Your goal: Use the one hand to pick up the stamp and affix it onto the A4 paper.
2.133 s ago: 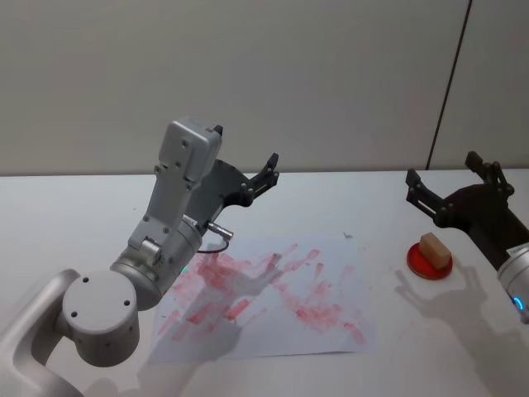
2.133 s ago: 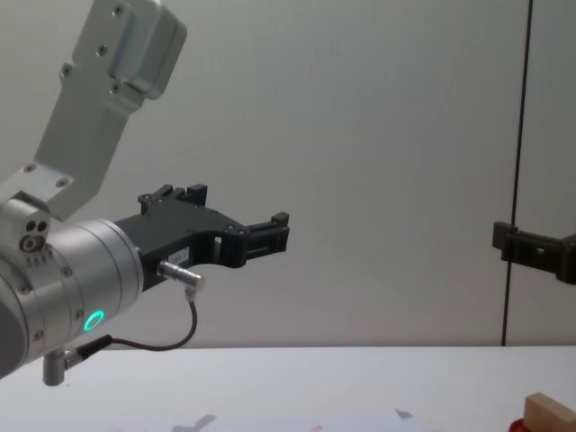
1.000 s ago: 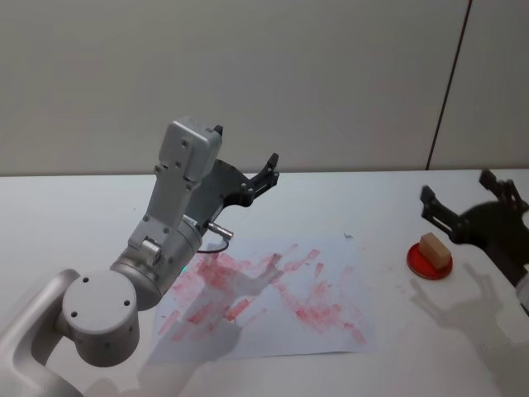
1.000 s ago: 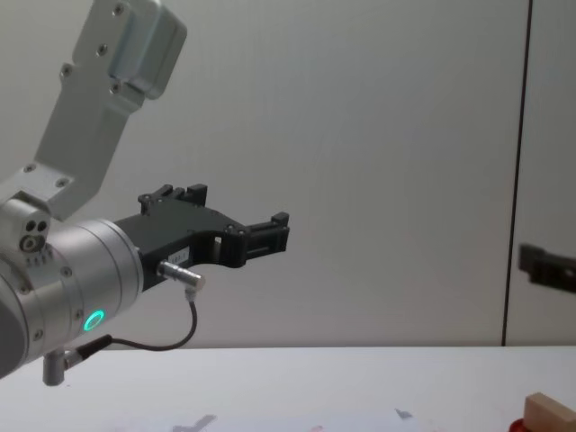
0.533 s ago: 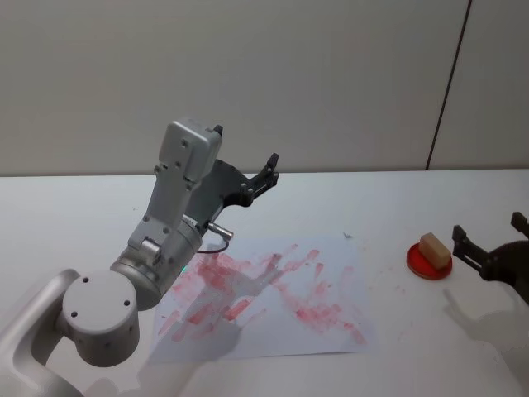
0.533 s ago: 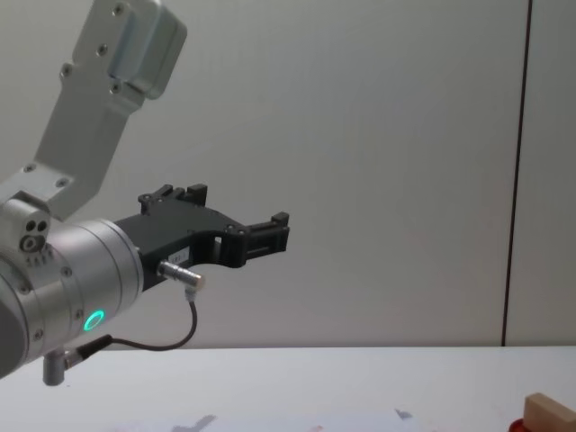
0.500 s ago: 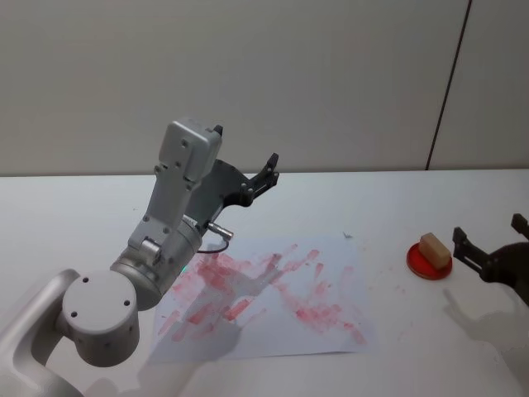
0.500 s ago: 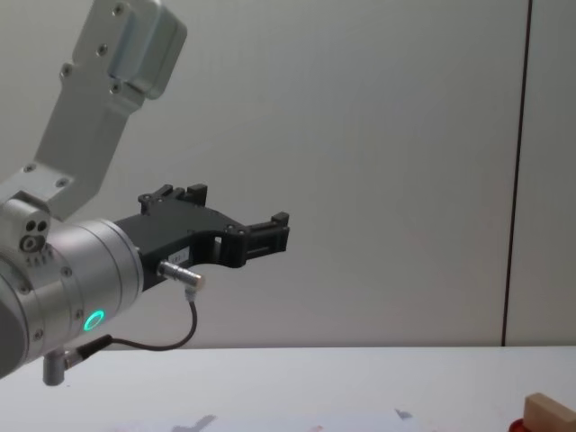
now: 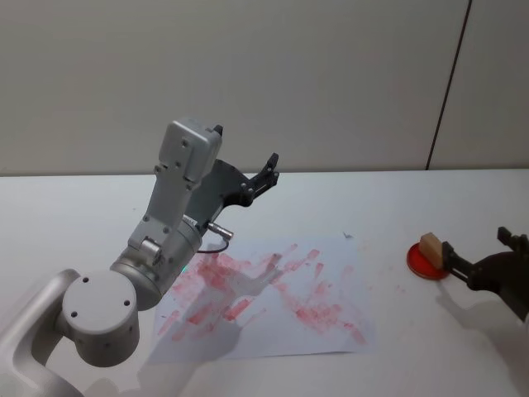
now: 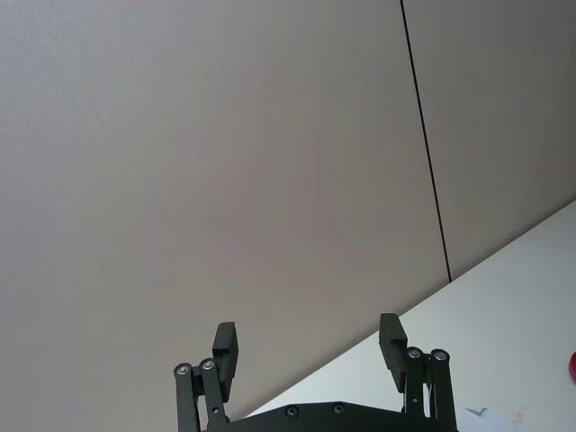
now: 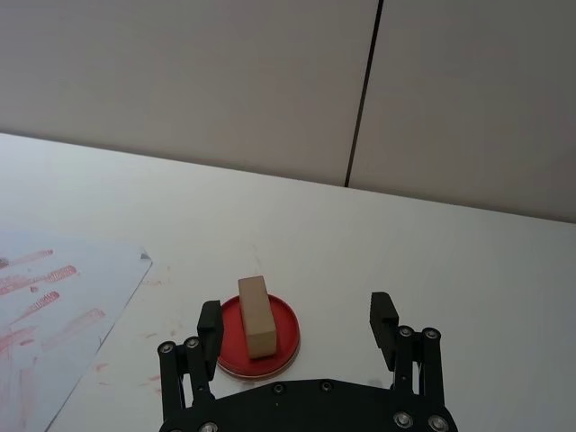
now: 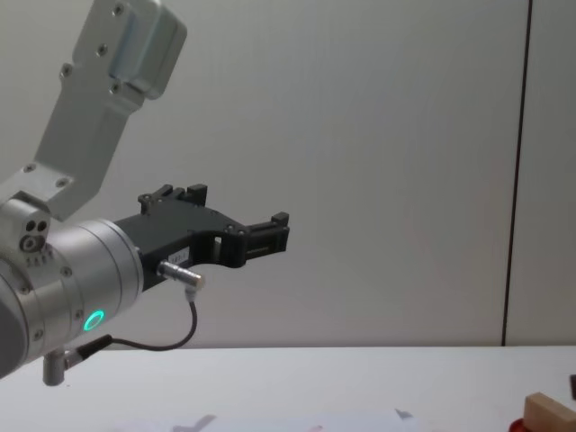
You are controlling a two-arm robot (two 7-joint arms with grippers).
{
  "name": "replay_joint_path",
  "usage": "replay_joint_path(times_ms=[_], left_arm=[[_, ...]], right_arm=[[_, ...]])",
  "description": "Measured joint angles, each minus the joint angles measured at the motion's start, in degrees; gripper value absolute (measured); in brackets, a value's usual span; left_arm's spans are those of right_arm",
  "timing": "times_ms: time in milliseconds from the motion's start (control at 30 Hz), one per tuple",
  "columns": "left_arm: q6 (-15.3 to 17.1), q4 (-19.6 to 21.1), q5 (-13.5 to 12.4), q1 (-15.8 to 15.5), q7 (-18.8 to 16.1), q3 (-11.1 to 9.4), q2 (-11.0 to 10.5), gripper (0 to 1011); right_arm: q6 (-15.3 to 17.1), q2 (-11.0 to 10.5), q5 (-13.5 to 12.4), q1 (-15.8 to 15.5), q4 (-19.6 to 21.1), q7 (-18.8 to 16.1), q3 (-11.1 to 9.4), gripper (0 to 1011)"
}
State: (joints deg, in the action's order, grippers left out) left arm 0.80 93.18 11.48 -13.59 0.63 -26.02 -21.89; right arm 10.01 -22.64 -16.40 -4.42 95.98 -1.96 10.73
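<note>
On my head camera the right gripper [image 9: 477,246] sits low at the right side of the table [image 9: 74,207], its two black fingers spread wide and gripping nothing. The stamp [image 9: 430,245], a small tan wooden block, rests on a flat red disc [image 9: 421,265] just beside that gripper, on the side toward the paper. From the head camera the nearer finger [image 9: 449,251] looks very close to the block, but I cannot tell whether it touches. The right wrist camera looks out between the spread fingers, with the stamp [image 11: 256,315] lying lengthwise across the disc [image 11: 284,329] just ahead of them, closer to one finger than the other. The paper [image 9: 264,327] lies flat in the middle of the table, smeared with red marks, well apart from the disc; one corner of it [image 11: 54,306] shows on the right wrist camera. The left gripper [image 9: 245,147] is raised above the far left part of the paper, pointing toward the wall, its fingers released and parted with nothing between them.
</note>
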Motion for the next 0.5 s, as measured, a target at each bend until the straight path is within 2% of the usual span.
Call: replay_joint_path(times_ms=[500], left_arm=[[0.0,0.0,0.0,0.0,0.0,0.0,0.0,1001]], right_arm=[[1.9,3.8,5.6,6.7,-8.9,-3.6,2.0,1001]])
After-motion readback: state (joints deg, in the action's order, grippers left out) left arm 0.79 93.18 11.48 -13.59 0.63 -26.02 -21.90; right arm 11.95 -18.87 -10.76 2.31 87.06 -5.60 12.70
